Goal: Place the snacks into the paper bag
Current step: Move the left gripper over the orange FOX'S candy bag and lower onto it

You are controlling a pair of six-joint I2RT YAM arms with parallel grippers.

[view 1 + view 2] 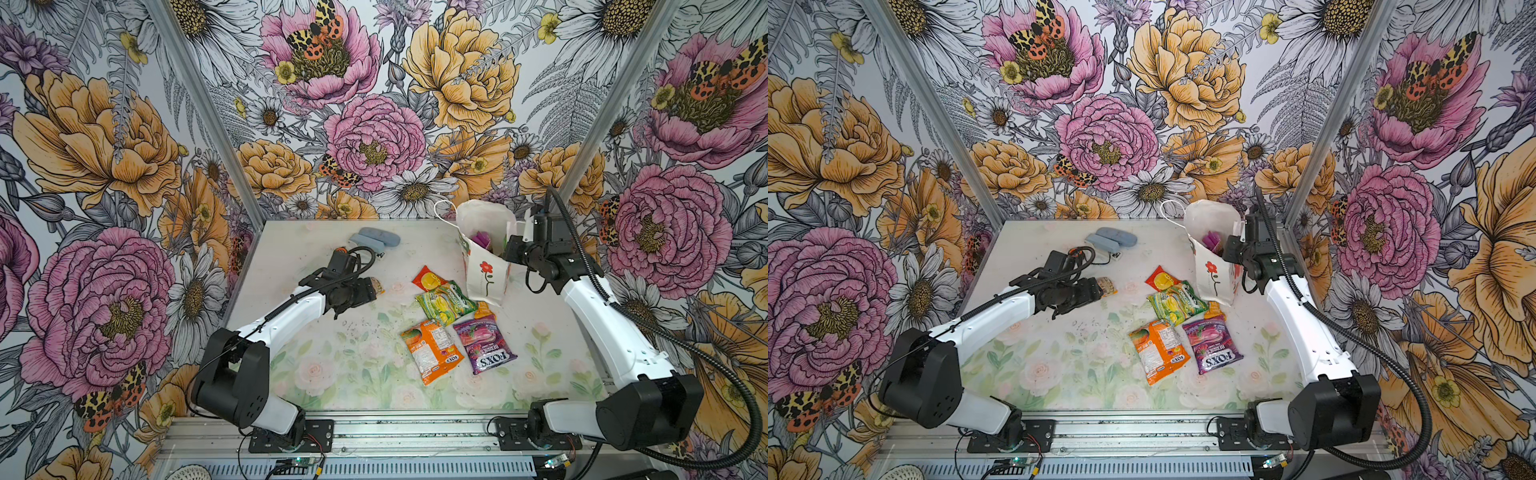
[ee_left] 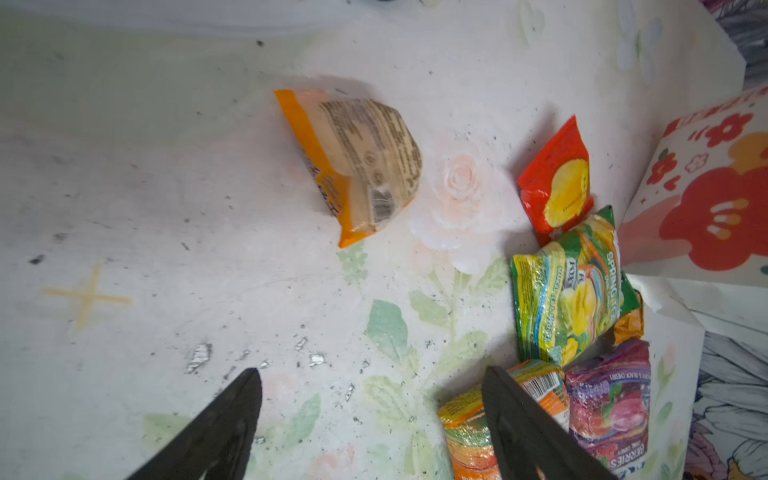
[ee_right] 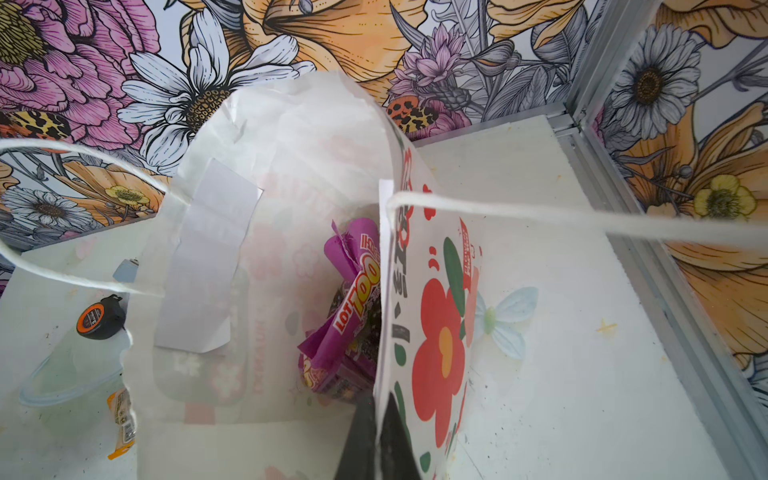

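a: where the white paper bag (image 1: 484, 270) with its red flower stands upright toward the far right of the table (image 1: 332, 374), purple packets (image 3: 353, 291) show inside. and the pincers?
b: right gripper (image 3: 376, 399) is pinched tight on the bag's wall. left gripper (image 2: 372, 370) gapes wide, empty, above the table near the crinkly orange packet (image 2: 461, 424).

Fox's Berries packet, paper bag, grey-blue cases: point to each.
Fox's Berries packet (image 1: 485, 348): in a top view, middle of purple front.
paper bag (image 1: 476, 287): in a top view, white front wall.
grey-blue cases (image 1: 382, 236): in a top view, rear case's top.
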